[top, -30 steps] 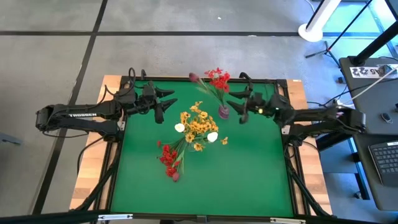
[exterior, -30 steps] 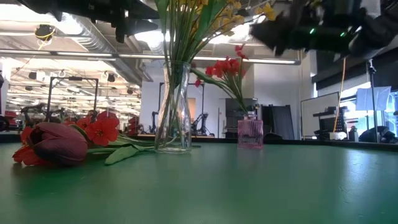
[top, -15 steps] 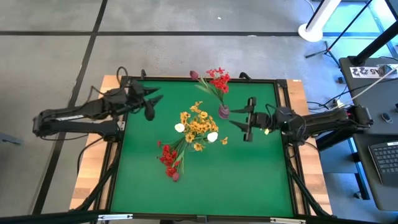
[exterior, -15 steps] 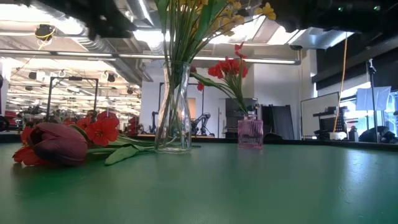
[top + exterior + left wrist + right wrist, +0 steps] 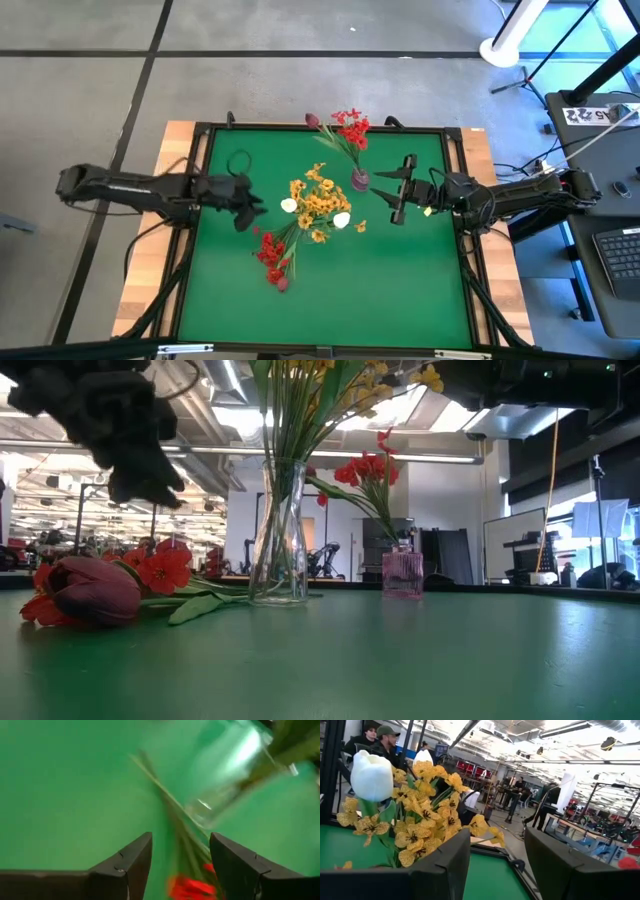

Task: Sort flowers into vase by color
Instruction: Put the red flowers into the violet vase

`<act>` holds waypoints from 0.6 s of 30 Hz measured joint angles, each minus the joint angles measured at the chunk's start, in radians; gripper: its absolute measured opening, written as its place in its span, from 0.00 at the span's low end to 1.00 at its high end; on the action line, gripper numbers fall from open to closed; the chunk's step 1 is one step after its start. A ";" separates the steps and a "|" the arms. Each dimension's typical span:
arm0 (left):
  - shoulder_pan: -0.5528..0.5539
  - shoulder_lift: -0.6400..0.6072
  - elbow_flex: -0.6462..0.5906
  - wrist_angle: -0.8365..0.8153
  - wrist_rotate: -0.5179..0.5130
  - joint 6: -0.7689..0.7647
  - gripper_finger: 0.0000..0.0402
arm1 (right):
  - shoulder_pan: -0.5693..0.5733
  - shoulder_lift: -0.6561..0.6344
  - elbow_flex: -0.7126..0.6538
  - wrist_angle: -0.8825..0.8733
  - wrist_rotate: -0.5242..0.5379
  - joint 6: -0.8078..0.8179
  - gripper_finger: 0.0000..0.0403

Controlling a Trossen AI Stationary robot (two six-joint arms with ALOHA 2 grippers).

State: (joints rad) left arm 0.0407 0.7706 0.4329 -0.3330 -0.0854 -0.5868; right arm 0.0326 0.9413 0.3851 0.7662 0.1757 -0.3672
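1. We see a green table (image 5: 330,290) with a clear glass vase (image 5: 279,535) near its middle, holding yellow blossom clusters (image 5: 318,199) and white tulip buds (image 5: 342,219).
2. Toward the far edge stands a small pink vase (image 5: 359,180) with red blossom clusters (image 5: 350,125) and one dark pink-maroon bud (image 5: 312,121) on thin green stems.
3. More red flowers (image 5: 269,251) lie flat on the table beside the clear vase, toward the near side, stems pointing at the vase's foot; a dark pink-maroon bud (image 5: 92,590) lies with them.
4. Our left gripper (image 5: 246,208) hangs above the table just left of the clear vase and close to the lying red flowers. Its fingers (image 5: 127,865) stand apart with nothing between them; through the gap its wrist camera sees green stems and a red blossom on the table.
5. Our right gripper (image 5: 399,192) hangs to the right of the two vases, nearer the pink one, facing the yellow bunch. Its fingers (image 5: 445,865) are spread and empty.
6. In the right wrist view a white tulip bud and yellow blossoms fill the near field; people (image 5: 377,745) show in the room beyond.
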 joint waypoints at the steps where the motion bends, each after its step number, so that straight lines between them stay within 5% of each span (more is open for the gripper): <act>1: -0.030 0.034 -0.018 0.055 0.011 -0.011 0.48 | 0.000 0.000 0.000 0.000 0.000 0.000 0.46; 8: -0.163 0.301 -0.018 0.274 -0.056 -0.041 0.48 | 0.000 0.000 0.000 -0.002 0.000 0.010 0.46; 18: -0.179 0.630 0.100 0.285 -0.109 -0.038 0.55 | 0.000 0.001 0.000 -0.016 0.000 0.050 0.46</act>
State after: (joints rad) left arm -0.1387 1.4009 0.5327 -0.0479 -0.1943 -0.6245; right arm 0.0326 0.9419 0.3851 0.7498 0.1761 -0.3176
